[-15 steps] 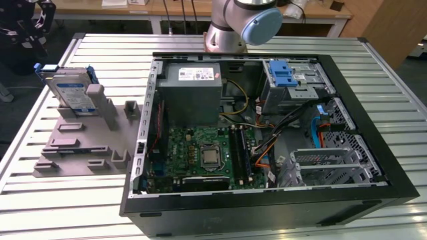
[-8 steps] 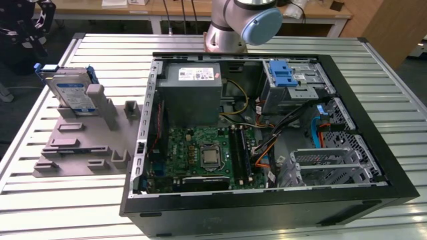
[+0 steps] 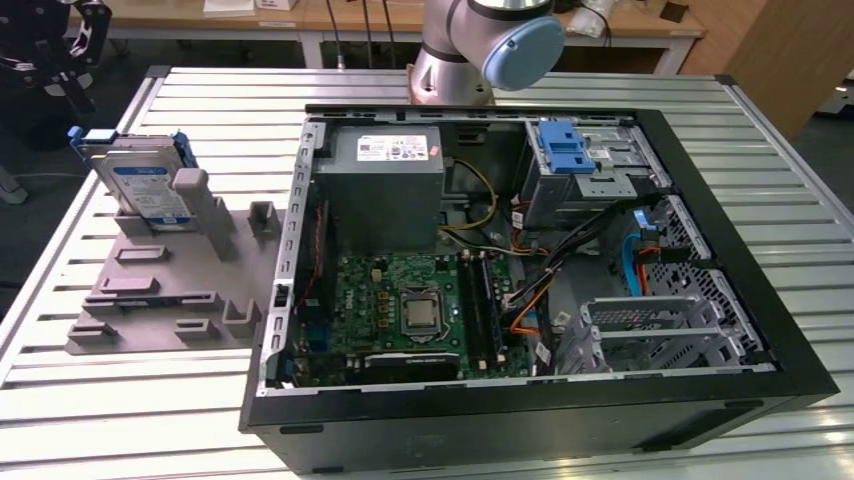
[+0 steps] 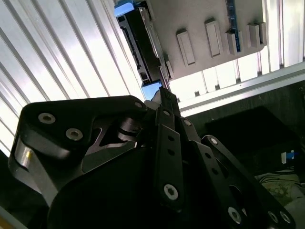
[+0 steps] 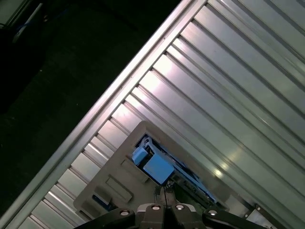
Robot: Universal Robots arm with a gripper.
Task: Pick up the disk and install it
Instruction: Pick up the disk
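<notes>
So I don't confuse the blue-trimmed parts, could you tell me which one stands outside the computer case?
The disk, upright in the grey stand at the exterior view's left; the blue-latched cage sits inside the case.

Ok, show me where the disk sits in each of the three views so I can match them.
Exterior view: the disk stands on edge in the grey fixture, at the exterior view's left of the computer case.
Second wrist view: the disk shows edge-on, just beyond the end effector.
First wrist view: its blue frame faces the camera.
Shared landmark: the grey fixture.
</notes>
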